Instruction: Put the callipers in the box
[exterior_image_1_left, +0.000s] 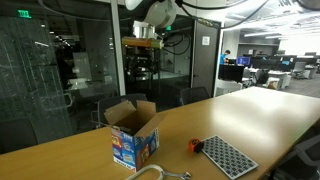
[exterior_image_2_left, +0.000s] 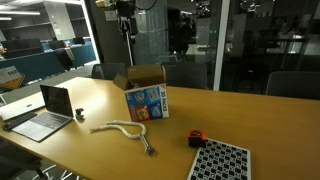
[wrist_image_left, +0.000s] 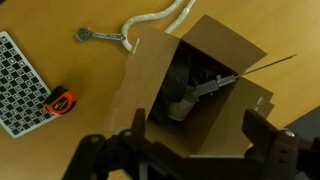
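The box (wrist_image_left: 150, 85) stands open on the wooden table; its blue printed sides show in both exterior views (exterior_image_1_left: 133, 148) (exterior_image_2_left: 147, 102). In the wrist view the callipers (wrist_image_left: 213, 85) lie inside the box, slanted, with a thin rod sticking out over the far rim. They are hidden in both exterior views. My gripper (wrist_image_left: 195, 140) is open and empty, well above the box with its fingers to either side of the opening. It hangs high over the box in both exterior views (exterior_image_1_left: 143, 68) (exterior_image_2_left: 126, 22).
An orange tape measure (wrist_image_left: 62, 100) (exterior_image_2_left: 197, 137) and a black-and-white checkered board (wrist_image_left: 22, 85) (exterior_image_1_left: 228, 157) lie beside the box. A pale cord with a metal end (wrist_image_left: 150, 25) (exterior_image_2_left: 125, 128) lies by it. A laptop (exterior_image_2_left: 45, 110) sits at a table end.
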